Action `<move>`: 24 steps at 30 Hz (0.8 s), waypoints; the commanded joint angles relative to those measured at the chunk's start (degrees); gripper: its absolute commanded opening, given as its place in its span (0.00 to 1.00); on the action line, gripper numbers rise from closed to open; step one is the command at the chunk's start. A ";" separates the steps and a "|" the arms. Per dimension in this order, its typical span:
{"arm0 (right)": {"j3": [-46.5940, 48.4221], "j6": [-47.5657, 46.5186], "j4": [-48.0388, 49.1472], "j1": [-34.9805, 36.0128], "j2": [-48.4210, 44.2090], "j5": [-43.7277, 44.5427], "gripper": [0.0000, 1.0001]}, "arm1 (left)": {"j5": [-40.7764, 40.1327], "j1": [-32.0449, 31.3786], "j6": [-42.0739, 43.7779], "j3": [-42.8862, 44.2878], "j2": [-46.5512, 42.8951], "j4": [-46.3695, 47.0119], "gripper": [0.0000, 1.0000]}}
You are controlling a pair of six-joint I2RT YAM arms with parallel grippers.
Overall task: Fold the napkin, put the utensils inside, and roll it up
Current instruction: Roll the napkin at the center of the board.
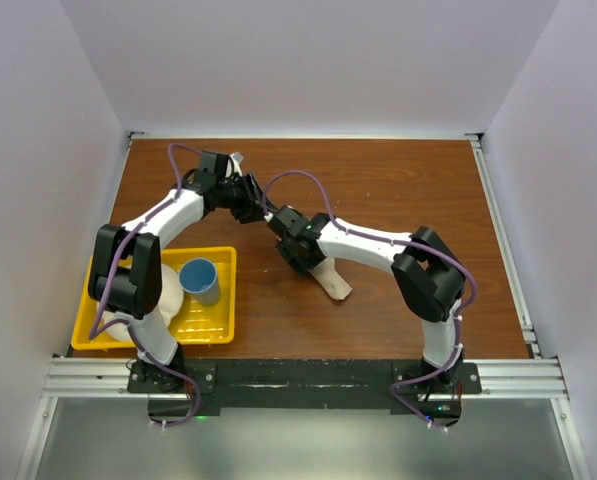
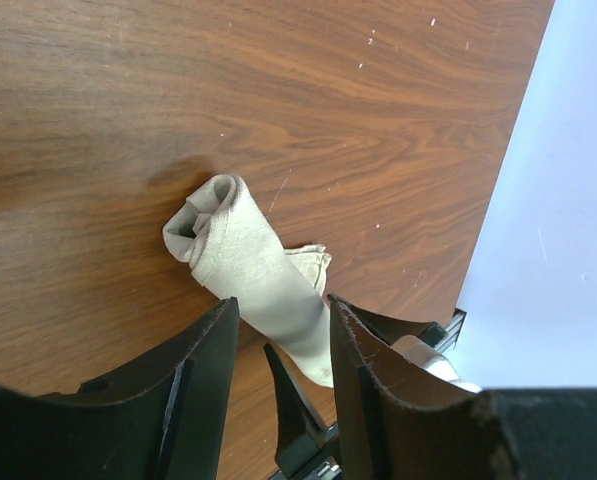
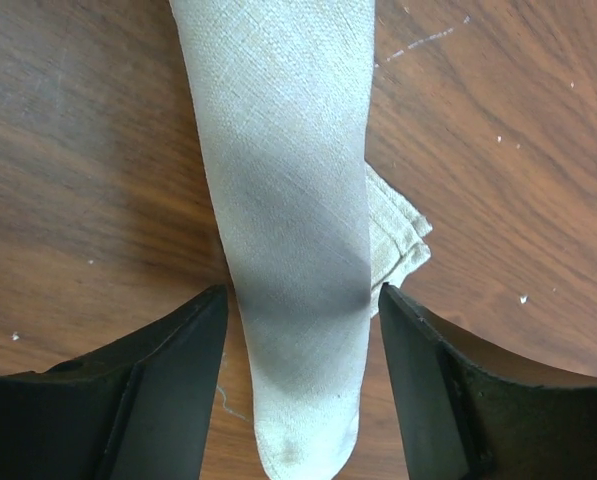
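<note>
The beige napkin [image 1: 331,283] lies rolled into a tube on the wooden table, with a loose corner sticking out at one side. In the right wrist view the napkin roll [image 3: 283,180] runs between my right gripper's open fingers [image 3: 303,292], with a small gap on each side. My right gripper [image 1: 300,262] stands over the roll. My left gripper [image 1: 250,205] is open and empty, farther back, looking down at the roll [image 2: 248,265] past its own fingers [image 2: 283,305]. No knife is in view.
A yellow tray [image 1: 223,262] at the near left holds a blue cup [image 1: 200,280] and a white plate [image 1: 168,290]. White walls enclose the table on three sides. The table's right edge rail [image 2: 448,335] shows in the left wrist view.
</note>
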 commanded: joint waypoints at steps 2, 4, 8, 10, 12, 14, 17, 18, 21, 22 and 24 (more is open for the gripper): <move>-0.30 0.25 2.26 -0.11 2.38 4.48 0.58 | 1.22 0.53 -0.39 -0.25 -2.29 1.23 0.46; -0.31 1.39 2.18 -0.46 2.99 6.42 0.49 | 1.22 0.53 -0.30 -0.51 -2.29 1.32 0.46; -0.39 1.92 2.70 -2.21 3.44 4.42 0.32 | 1.05 0.53 -0.21 -1.48 -2.47 1.67 0.46; -0.48 0.70 3.32 -2.66 2.39 1.34 0.28 | 1.22 0.53 -0.39 -2.00 -2.55 1.84 0.46; -0.31 -0.88 4.90 -2.92 -0.33 -5.94 0.25 | 1.40 0.53 -0.39 -2.18 -2.55 2.19 0.46; 0.75 -1.50 5.25 -4.58 -1.66 -17.57 0.25 | 2.01 0.53 -0.39 -2.10 -2.38 2.46 0.46; 2.07 0.51 5.34 -9.40 -2.19 -30.01 0.21 | 2.89 0.53 -0.65 -1.92 -1.68 3.25 0.46; 1.89 1.04 5.69 -10.56 -2.01 -37.62 0.20 | 3.33 0.53 -0.83 -2.01 -1.07 4.21 0.46; 0.05 3.50 8.76 -14.52 -1.49 -48.01 0.19 | 5.52 0.18 -1.70 -1.83 0.52 5.88 0.46; -1.69 4.99 9.99 -15.40 -0.79 -50.68 0.18 | 5.96 -0.09 -1.97 -1.74 0.96 6.15 0.45; -4.68 8.41 14.47 -18.30 -0.08 -55.16 0.18 | 6.93 -1.14 -2.32 -1.04 2.01 6.85 0.45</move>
